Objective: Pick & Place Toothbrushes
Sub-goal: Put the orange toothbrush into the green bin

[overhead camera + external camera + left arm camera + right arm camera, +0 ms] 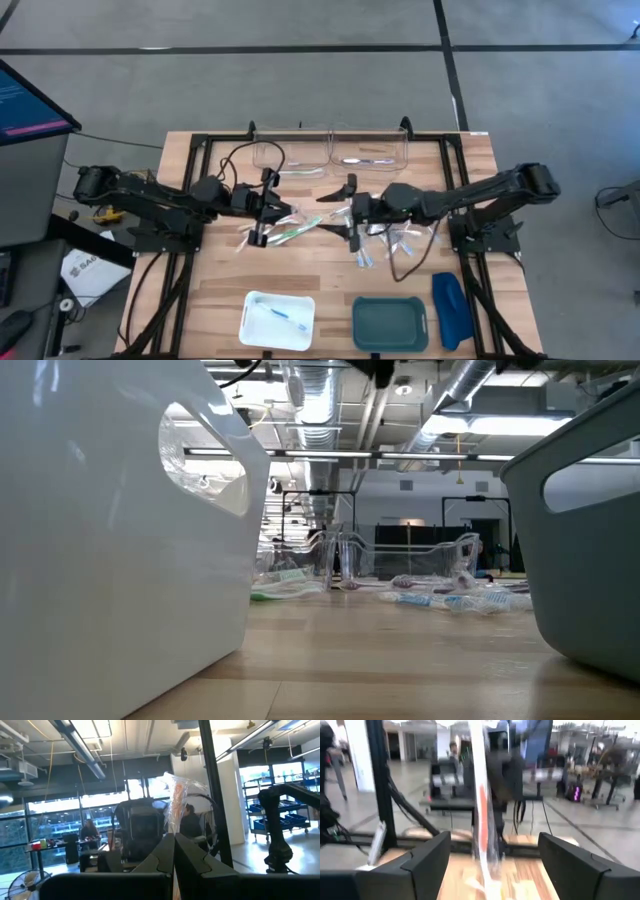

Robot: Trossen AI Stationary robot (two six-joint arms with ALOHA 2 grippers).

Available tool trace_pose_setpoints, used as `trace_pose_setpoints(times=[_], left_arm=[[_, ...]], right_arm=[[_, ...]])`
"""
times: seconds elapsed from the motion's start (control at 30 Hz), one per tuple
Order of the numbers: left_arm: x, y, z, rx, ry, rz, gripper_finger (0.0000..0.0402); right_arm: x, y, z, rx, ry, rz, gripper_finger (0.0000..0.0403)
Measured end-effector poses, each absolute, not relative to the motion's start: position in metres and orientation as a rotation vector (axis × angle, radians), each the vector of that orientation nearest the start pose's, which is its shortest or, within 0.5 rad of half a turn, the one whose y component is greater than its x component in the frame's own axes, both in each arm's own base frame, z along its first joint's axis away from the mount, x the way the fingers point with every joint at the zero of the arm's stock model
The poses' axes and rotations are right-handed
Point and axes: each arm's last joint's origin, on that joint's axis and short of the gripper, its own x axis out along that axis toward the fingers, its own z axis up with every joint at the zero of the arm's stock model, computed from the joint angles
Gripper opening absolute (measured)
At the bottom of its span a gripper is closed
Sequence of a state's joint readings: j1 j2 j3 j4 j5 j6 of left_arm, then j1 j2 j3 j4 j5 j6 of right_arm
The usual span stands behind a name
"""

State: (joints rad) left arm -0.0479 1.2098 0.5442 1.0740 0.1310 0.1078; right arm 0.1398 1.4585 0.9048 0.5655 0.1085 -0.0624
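Holding a clear-wrapped pink toothbrush (pixel 176 802) upright, the left gripper (pixel 262 212) sits clenched on it at mid-table, left of centre; in the left wrist view the stick stands up out of the closed fingers (pixel 161 854), its wrapper flaring at the top. That upright hold probably suits a handover, since the right gripper (pixel 352 213) faces it from the right with its fingers (pixel 427 857) spread wide apart. In the right wrist view a wrapped brush with an orange streak hangs in the gap between those fingers, touching neither as far as I can tell, so the right gripper grasps nothing.

Under and beside the left gripper lies a green toothbrush (pixel 296 231) among a few pale ones. Further right, below the right gripper, the loose pile of blue and clear-wrapped toothbrushes (pixel 390 243) is scattered on the wooden table (pixel 210 280). At the far edge stand two clear bins (pixel 330 150), the right one with a brush inside.

Along the near edge, left to right: a white tray (pixel 278 320) holding one blue toothbrush (pixel 283 317), a teal tray (pixel 390 323) with nothing visible in it, and a dark-blue oblong object (pixel 451 308). The bare wood between the pile and the trays leaves open room for carrying a brush nearward; the black frame rails (pixel 196 170) at the sides narrow any sideways swing.
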Motion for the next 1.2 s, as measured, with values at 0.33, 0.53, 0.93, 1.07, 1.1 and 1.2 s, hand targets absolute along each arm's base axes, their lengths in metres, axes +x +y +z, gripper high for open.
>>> trace_pose_setpoints(times=[0.33,0.53,0.93,1.07,1.1,1.2], left_arm=[[0.245,-0.015,0.284,0.121,-0.406,-0.148,0.0000],[0.246,-0.015,0.283,0.119,-0.404,-0.137,0.0000],[0.254,-0.011,0.273,0.107,-0.356,-0.069,0.0000],[0.254,-0.011,0.273,0.108,-0.357,-0.069,0.0000],[0.254,-0.011,0.273,0.108,-0.357,-0.069,0.0000],[0.254,-0.011,0.273,0.109,-0.358,-0.069,0.0000]], right_arm=[[0.344,0.047,0.291,-0.086,0.037,0.036,0.0295],[0.347,0.045,0.284,-0.067,0.052,0.031,0.0295],[0.349,0.037,0.286,-0.055,0.031,0.003,0.0295],[0.350,0.036,0.285,-0.056,0.037,0.001,0.0295],[0.350,0.035,0.284,-0.055,0.039,-0.003,0.0294],[0.351,0.032,0.283,-0.027,0.052,-0.013,0.0286]])
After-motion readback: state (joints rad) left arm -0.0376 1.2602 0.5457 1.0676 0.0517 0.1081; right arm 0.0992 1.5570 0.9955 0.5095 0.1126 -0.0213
